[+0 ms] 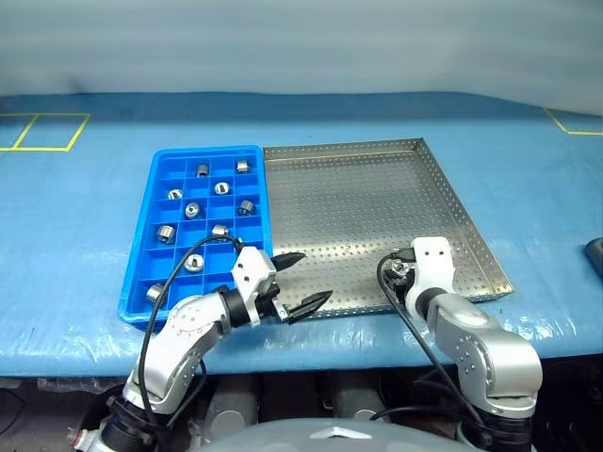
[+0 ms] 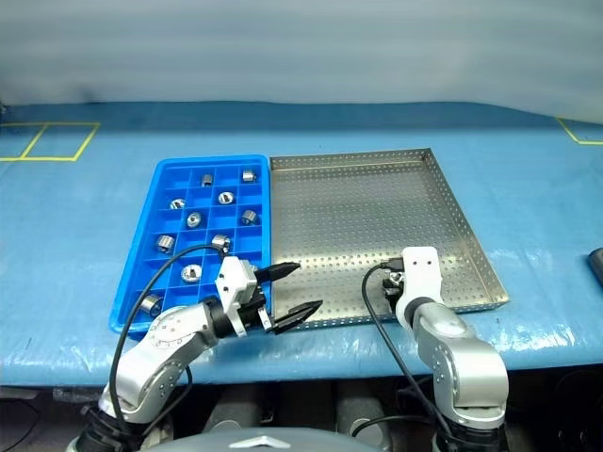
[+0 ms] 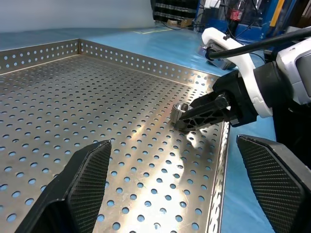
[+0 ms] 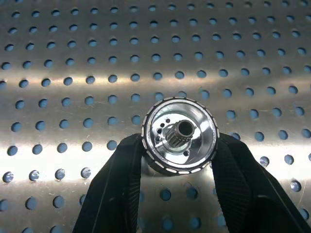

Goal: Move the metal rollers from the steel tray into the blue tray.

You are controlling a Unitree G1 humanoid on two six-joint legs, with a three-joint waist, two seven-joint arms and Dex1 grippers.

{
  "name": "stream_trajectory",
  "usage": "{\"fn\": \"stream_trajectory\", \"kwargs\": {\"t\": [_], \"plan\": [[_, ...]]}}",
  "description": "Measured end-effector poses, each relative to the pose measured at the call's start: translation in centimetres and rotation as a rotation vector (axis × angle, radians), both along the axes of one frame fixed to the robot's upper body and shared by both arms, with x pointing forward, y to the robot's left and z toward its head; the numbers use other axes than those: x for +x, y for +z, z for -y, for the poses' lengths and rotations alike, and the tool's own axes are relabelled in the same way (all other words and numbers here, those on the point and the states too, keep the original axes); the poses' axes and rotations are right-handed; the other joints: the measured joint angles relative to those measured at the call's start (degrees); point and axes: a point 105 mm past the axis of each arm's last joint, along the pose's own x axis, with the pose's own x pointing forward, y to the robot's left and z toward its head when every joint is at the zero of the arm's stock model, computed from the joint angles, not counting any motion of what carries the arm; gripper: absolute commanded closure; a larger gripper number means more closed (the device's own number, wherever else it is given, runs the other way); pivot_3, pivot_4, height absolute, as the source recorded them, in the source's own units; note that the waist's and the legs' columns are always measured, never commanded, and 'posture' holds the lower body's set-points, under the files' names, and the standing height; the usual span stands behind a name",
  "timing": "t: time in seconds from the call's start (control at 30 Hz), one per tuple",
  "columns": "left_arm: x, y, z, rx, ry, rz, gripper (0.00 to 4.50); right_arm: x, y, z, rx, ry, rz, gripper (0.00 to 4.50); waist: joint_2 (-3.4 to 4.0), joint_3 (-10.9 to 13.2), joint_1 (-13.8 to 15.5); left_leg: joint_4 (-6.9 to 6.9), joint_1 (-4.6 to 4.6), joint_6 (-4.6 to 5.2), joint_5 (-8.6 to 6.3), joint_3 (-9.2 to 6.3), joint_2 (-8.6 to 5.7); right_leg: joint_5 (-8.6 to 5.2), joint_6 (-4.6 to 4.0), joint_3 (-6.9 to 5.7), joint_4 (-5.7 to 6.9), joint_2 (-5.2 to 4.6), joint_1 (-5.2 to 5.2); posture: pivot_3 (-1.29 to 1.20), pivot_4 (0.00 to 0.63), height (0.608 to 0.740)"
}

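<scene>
Pickup step: I have my right end effector (image 4: pixel 179 160) clenched on a roller (image 4: pixel 179 134) in the steel tray (image 1: pixel 377 202); left end effector (image 1: pixel 303 280) released. Next, lift toward the blue tray (image 1: pixel 141 245).

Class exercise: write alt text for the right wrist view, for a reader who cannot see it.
Two black fingers clamp a shiny metal roller with a dark centre hole. It sits on the steel tray, whose perforated floor spreads behind.

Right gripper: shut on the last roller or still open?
Shut. In the right wrist view both fingers press the sides of the roller, which rests on the steel tray.
</scene>
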Motion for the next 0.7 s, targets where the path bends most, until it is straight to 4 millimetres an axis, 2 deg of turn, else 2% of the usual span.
{"fn": "stream_trajectory", "kwargs": {"t": [0.23,0.4,0.6,0.7], "plan": [[-0.1,0.2,-1.0,-0.004,0.070,0.008,0.00,1.7,3.7,-4.6,-0.008,0.252,0.131,2.74,-0.03,0.0,2.2,-0.29,-0.13,-0.01,-0.01,-0.08,-0.08,-0.05,-0.06,-0.01,-0.08,0.05,-0.14,0.24,0.150,0.740],[-0.4,0.0,-2.8,0.030,0.150,0.020,0.00,2.4,6.2,-7.6,-0.010,0.403,0.212,2.74,-0.07,0.1,3.3,-0.30,-0.12,-0.01,-0.01,-0.08,-0.08,-0.06,-0.07,-0.04,-0.10,0.03,-0.13,0.31,0.150,0.740],[-1.0,0.2,-5.2,0.062,0.258,0.060,0.00,2.6,7.6,-10.9,0.017,0.565,0.260,2.74,-0.07,0.1,5.3,-0.31,-0.14,-0.02,-0.02,-0.08,-0.06,-0.06,-0.08,-0.10,-0.16,-0.02,-0.14,0.39,0.150,0.740],[-1.4,0.2,-6.4,0.077,0.320,0.072,0.00,2.4,7.2,-12.5,0.045,0.638,0.249,2.74,-0.08,0.1,6.4,-0.34,-0.17,-0.02,-0.02,-0.10,-0.06,-0.07,-0.09,-0.16,-0.20,-0.05,-0.14,0.43,0.150,0.740]]}}
